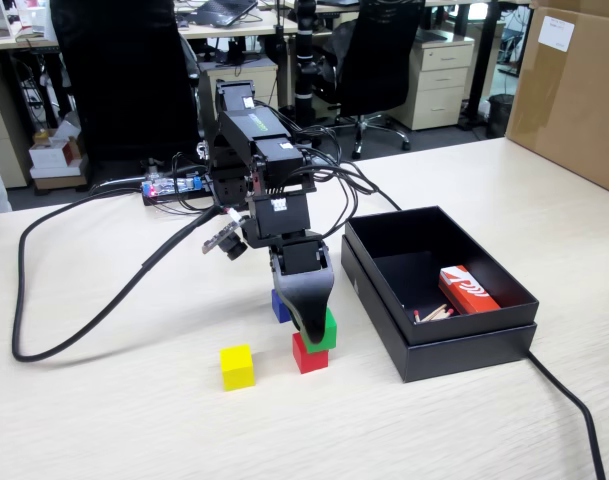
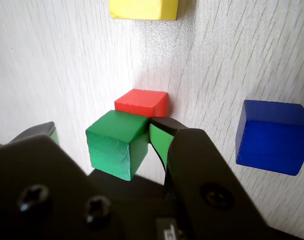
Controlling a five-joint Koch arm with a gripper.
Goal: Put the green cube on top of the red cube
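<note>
The green cube point(image 1: 328, 331) point(image 2: 117, 142) lies on top of the red cube point(image 1: 309, 356) point(image 2: 142, 102), turned a little and shifted off centre. My gripper point(image 1: 312, 326) point(image 2: 104, 131) reaches down around the green cube and is open. In the wrist view the right green-padded finger point(image 2: 159, 142) touches the cube's side. The left finger point(image 2: 47, 131) stands well away from it, with bare table between them. In the fixed view the black finger covers part of the green cube.
A blue cube point(image 1: 281, 306) point(image 2: 271, 135) sits just behind the stack and a yellow cube point(image 1: 237, 366) point(image 2: 143, 8) to its left in the fixed view. An open black box point(image 1: 464, 335) holding a red-and-white box point(image 1: 467, 290) stands to the right. A black cable point(image 1: 74, 320) loops on the left.
</note>
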